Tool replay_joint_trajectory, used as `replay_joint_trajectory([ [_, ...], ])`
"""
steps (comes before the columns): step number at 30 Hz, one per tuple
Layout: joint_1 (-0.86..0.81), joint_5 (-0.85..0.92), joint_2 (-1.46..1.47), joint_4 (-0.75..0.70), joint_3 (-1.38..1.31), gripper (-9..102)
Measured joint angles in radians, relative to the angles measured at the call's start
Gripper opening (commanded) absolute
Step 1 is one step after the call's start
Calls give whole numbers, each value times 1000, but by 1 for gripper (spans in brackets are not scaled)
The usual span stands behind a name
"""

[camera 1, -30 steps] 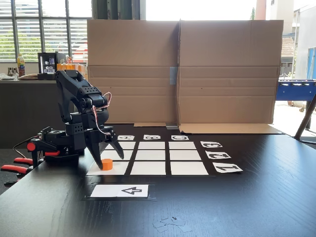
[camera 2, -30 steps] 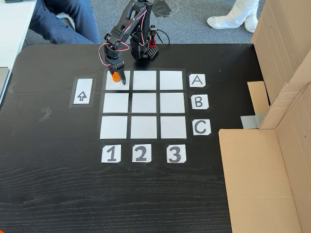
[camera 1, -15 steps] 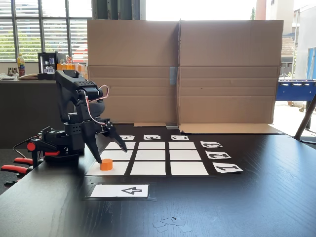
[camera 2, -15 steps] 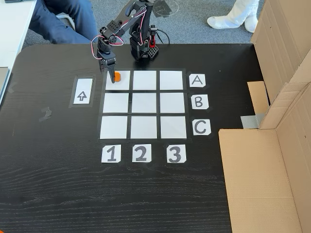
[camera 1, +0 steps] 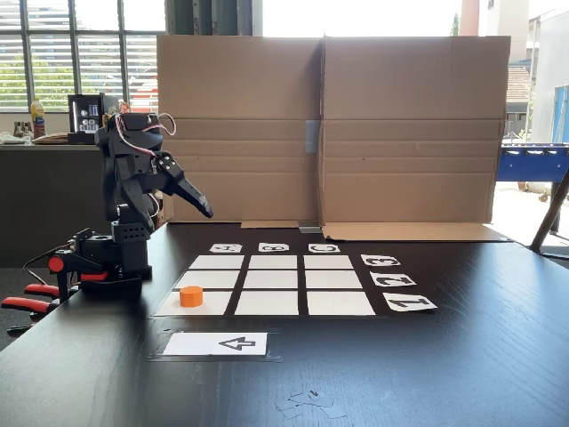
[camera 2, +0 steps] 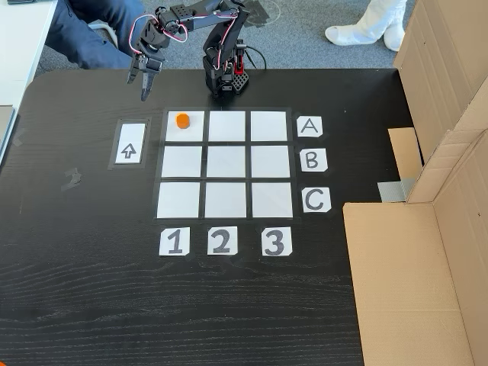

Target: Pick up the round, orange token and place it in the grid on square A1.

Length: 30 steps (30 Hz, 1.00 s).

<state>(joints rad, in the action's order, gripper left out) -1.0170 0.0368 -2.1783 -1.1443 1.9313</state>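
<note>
The orange token (camera 2: 182,120) lies flat on square A1 (camera 2: 192,133), the corner square of the grid (camera 2: 226,162) in line with labels A and 1. In the low fixed view the token (camera 1: 190,295) rests on the near-left square A1 (camera 1: 213,304) of the grid (camera 1: 273,279). My gripper (camera 2: 137,85) hangs open in the air, to the left of the grid and apart from the token, with nothing between its fingers. In the low fixed view the gripper (camera 1: 203,208) is raised well above the table.
A white card with a black arrow (camera 2: 130,143) lies left of the grid. Cardboard walls (camera 1: 324,129) stand behind the table and cardboard (camera 2: 415,267) covers its right side. Orange-handled clamps (camera 1: 36,298) hold the arm's base. A seated person's legs (camera 2: 95,30) are beyond the table.
My gripper let go of the token on square A1, then rose and swung away to the left of the grid. The token stayed on the square.
</note>
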Motion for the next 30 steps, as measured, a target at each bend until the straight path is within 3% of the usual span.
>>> replay_joint_trajectory([
  [10,-229,-2,-282,-206,-78,40],
  [19,-439,-60,-474,-242,-9,39],
  [30,-581,-63,-695,-250,241,19],
])
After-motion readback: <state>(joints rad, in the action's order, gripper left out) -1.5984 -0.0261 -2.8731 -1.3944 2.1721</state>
